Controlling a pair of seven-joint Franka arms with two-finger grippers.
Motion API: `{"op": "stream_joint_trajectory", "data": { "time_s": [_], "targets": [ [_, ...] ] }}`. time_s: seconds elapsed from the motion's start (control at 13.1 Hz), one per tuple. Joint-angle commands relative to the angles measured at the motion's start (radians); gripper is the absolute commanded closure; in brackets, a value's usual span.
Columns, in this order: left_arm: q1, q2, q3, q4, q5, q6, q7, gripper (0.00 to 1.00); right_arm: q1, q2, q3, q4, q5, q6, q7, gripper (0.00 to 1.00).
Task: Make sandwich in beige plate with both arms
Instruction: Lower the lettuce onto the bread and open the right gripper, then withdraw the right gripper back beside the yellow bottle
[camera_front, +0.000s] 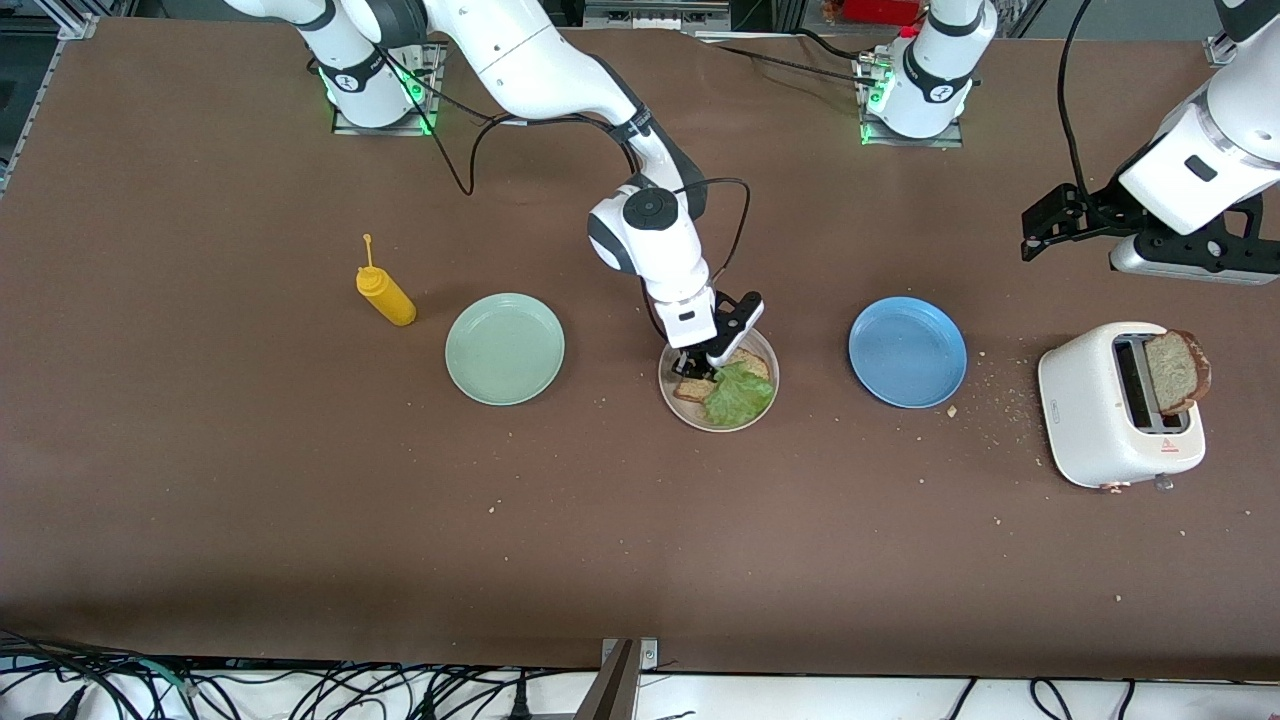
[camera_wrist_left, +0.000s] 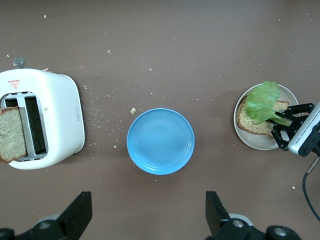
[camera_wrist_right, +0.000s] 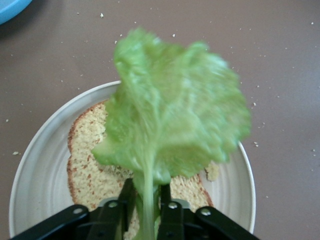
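So our right gripper (camera_wrist_right: 145, 212) sits low over the beige plate (camera_front: 672, 395), fingers narrow around the stem of the lettuce leaf (camera_wrist_right: 175, 110). The leaf fans straight out from the jaws over the bread slice (camera_wrist_right: 92, 160) on the plate. Left gripper (camera_wrist_left: 145, 220) waits wide open above the blue plate (camera_wrist_left: 160, 141), and it's nearer the toaster (camera_front: 1085, 400) holding the second slice (camera_front: 1175, 372).

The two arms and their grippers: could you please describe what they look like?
Both arms are glossy white with dark grey-black joint bands. The right arm's wrist carries a round grey cap and a loose black cable. The right gripper has a white body and slim black jaws. The left arm ends in the black left gripper beside a silver-grey camera housing. Green lights glow at both bases.
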Motion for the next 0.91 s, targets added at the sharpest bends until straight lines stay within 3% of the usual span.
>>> {"op": "stream_joint_trajectory", "data": {
  "time_s": [0.0,0.15,0.3,0.61,0.84],
  "targets": [
    [0.001,-0.007,0.001,0.001,-0.021,-0.005,0.001,0.00,0.003,-0.012,-0.006,0.005,0.003,-0.022,-0.007,0.01],
    [0.001,-0.007,0.000,0.001,-0.021,-0.005,-0.001,0.00,0.003,-0.014,-0.007,0.008,0.003,-0.025,-0.009,0.01],
    [0.003,-0.007,0.001,0.001,-0.021,-0.005,0.001,0.00,-0.002,-0.037,-0.015,0.022,0.003,-0.124,-0.009,0.01],
    [0.004,-0.007,0.001,0.001,-0.021,-0.005,0.001,0.00,-0.043,-0.164,-0.013,0.034,0.038,-0.313,-0.012,0.01],
    [0.003,-0.007,0.001,0.001,-0.018,-0.007,0.001,0.00,-0.127,-0.291,-0.015,0.034,0.052,-0.548,-0.012,0.01]
  ]
}}
